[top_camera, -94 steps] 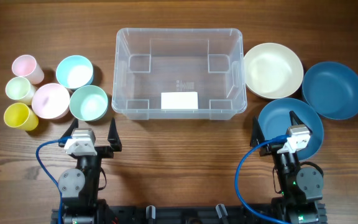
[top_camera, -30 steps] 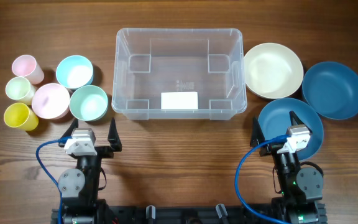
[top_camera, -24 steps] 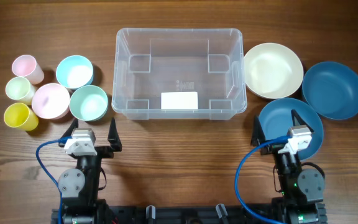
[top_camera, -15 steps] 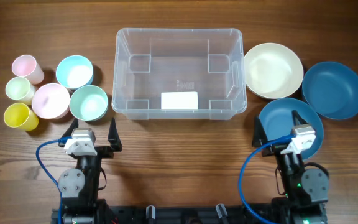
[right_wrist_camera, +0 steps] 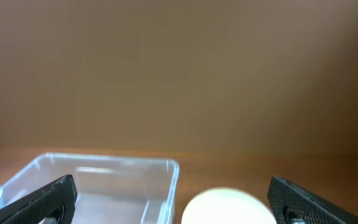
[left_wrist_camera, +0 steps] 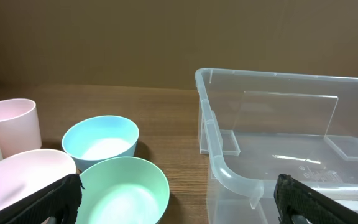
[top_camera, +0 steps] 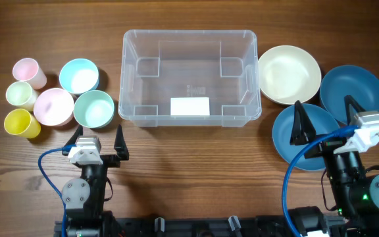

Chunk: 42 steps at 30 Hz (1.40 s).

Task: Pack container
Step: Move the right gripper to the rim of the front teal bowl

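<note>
The clear container stands at the table's middle back, with only its white label inside. It also shows in the left wrist view and the right wrist view. My left gripper is open and empty below the green bowl. My right gripper is open and empty, raised over the near blue plate. The cream plate lies right of the container and shows in the right wrist view.
A second blue plate lies at the far right. At the left are a light blue bowl, a pink bowl, a pink cup, a pale green cup and a yellow cup.
My right arm has risen and moved right and back, so its gripper is over the near blue plate's far edge. The left arm has not moved.
</note>
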### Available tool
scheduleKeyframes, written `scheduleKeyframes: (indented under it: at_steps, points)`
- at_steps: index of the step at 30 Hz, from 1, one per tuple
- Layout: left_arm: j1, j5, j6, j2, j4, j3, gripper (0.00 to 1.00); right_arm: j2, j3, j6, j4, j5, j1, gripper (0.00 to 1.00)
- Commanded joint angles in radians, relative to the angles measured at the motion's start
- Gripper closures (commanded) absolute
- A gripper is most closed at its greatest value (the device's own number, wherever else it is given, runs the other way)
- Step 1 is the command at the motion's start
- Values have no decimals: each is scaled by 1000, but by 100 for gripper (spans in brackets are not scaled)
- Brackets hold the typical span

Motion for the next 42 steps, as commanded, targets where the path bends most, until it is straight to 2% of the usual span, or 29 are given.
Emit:
scheduleKeyframes:
  at_steps: [1, 5, 8, 11, 15, 19, 22, 27, 34, 38, 42]
  points:
    - [-5, 8, 19, -5, 2, -10, 0, 12, 13, -8, -21, 7, -5, 0]
    - [-5, 8, 19, -5, 2, -10, 0, 26, 14, 9, -21, -4, -5, 0]
    - [-5, 8, 19, -5, 2, -10, 0, 75, 30, 151, -98, 138, -5, 0]
    - [-5, 8, 19, -5, 2, -10, 0, 187, 70, 189, -169, 175, -5, 0]
    - [-5, 8, 19, -5, 2, -10, 0, 412, 226, 311, -341, 261, -40, 0]
    - [-5, 8, 19, -5, 2, -10, 0, 583, 357, 315, -451, 237, -119, 1]
    - [-5, 8, 19, -5, 2, -10, 0, 657, 395, 307, -457, 163, -207, 0]
    - [-5, 8, 19, -5, 2, -10, 0, 677, 397, 260, -514, -75, -426, 0]
    - [-5, 8, 19, -5, 2, -10, 0, 673, 392, 237, -681, -70, -723, 0]
    - [-5, 8, 19, -5, 2, -10, 0, 677, 380, 258, -755, -72, -799, 0]
    - [-5, 8, 19, -5, 2, -10, 0, 673, 296, 255, -727, -70, -805, 0]
